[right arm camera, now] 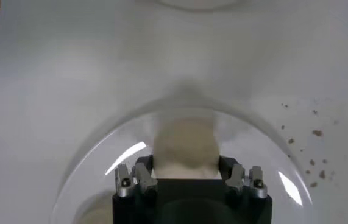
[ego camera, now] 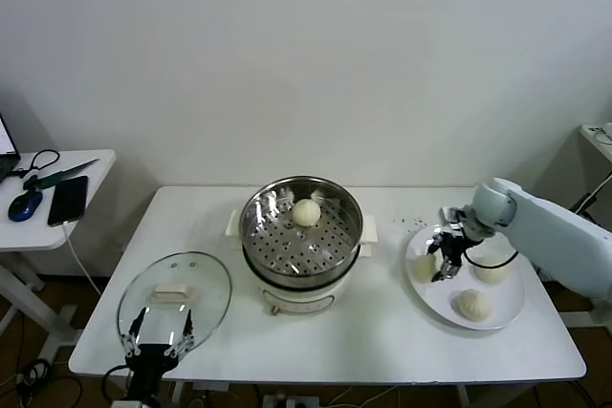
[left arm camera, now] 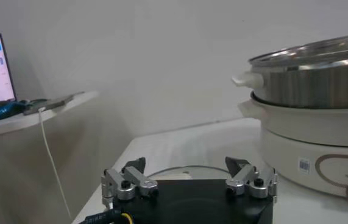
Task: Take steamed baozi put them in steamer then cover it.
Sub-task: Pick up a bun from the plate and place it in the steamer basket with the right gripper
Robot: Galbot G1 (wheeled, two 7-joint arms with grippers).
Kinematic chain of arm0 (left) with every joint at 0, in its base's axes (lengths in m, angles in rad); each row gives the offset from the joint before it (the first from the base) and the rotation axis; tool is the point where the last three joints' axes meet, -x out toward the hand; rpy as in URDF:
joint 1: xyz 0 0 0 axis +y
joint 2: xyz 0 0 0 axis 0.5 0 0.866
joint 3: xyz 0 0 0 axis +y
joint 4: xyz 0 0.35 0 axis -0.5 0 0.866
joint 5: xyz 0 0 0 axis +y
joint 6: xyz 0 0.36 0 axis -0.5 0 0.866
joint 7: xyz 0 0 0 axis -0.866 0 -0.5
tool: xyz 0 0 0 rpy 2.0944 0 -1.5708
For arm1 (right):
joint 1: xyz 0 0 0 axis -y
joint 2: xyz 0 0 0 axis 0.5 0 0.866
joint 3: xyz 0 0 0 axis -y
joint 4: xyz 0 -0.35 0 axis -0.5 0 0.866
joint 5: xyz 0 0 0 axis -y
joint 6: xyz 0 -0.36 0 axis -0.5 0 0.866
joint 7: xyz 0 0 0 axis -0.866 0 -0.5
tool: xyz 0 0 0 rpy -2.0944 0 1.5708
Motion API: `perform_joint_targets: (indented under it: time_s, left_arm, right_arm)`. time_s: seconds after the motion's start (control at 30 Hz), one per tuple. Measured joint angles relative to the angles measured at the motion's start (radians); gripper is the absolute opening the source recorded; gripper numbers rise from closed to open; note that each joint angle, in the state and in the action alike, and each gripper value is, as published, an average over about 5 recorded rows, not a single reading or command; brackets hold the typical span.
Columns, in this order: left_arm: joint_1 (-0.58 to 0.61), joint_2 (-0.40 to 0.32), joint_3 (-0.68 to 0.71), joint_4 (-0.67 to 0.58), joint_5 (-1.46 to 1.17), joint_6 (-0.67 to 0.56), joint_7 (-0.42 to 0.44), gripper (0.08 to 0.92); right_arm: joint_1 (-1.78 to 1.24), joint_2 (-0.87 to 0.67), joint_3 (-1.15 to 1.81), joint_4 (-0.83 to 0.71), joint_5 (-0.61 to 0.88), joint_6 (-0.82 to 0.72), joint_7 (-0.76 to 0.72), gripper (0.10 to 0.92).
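a round shiny steel steamer (ego camera: pixel 301 236) with a perforated tray, on a white electric base, sits at the centre of the head view on a white rectangular table (ego camera: pixel 382 332). one small cream-white steamed bun (ego camera: pixel 306 212) lies inside it, toward the back of the tray. the steamer's side fills the right of the left wrist view (left arm camera: pixel 314 91).

at the right of the head view a flat round white plate (ego camera: pixel 435 298) holds three more cream-white buns: one at the plate's left part (ego camera: pixel 425 266), one at its lower part (ego camera: pixel 473 304), and one at its upper right (ego camera: pixel 494 268), partly hidden by the arm. the right gripper (ego camera: pixel 445 260) is down over the left bun, its dark fingers on either side of it. in the right wrist view the fingers (right arm camera: pixel 143 173) stand close against both flanks of that bun (right arm camera: pixel 186 146), clamped on it while it rests on the plate (right arm camera: pixel 265 152). dark crumbs (right arm camera: pixel 314 146) speckle the table beside the plate.

at the lower left of the head view a round clear glass lid (ego camera: pixel 175 298) with a metal rim and a white rectangular handle lies flat on the table. the left gripper (ego camera: pixel 158 332) hovers at its near edge, fingers spread wide apart, gripping nothing; the left wrist view shows them well apart (left arm camera: pixel 189 179).

at the far left, a white side table (ego camera: pixel 86 198) carries a blue computer mouse (ego camera: pixel 25 204) and a black phone (ego camera: pixel 68 200).
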Motion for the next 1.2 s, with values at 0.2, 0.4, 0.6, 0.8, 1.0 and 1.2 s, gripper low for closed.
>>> perform_joint_targets:
  time_s: [0.2, 0.4, 0.6, 0.8, 1.0, 1.2]
  left_arm:
    - [0.011, 0.000, 0.012, -0.010, 0.002, -0.005, 0.000, 0.823]
    - [0.025, 0.002, 0.027, -0.013, 0.008, -0.014, -0.001, 0.823]
    - [0.024, 0.004, 0.037, -0.020, 0.011, -0.021, -0.001, 0.823]
    - [0.016, 0.007, 0.040, -0.028, 0.009, -0.027, 0.005, 0.823]
    - [0.009, 0.007, 0.040, -0.029, 0.005, -0.029, 0.007, 0.823]
    - [0.004, 0.007, 0.037, -0.022, 0.004, -0.029, 0.007, 0.823]
  right_arm:
    - [0.217, 0.018, -0.160, 0.036, 0.132, -0.015, 0.002, 0.687]
    - [0.433, 0.085, -0.312, 0.075, 0.279, -0.038, 0.014, 0.687]
    - [0.551, 0.192, -0.389, 0.088, 0.409, -0.070, 0.041, 0.687]
    - [0.590, 0.325, -0.422, 0.076, 0.489, -0.101, 0.075, 0.687]
    - [0.573, 0.456, -0.435, 0.036, 0.524, -0.123, 0.105, 0.687]
    - [0.526, 0.567, -0.453, -0.013, 0.536, -0.137, 0.132, 0.687]
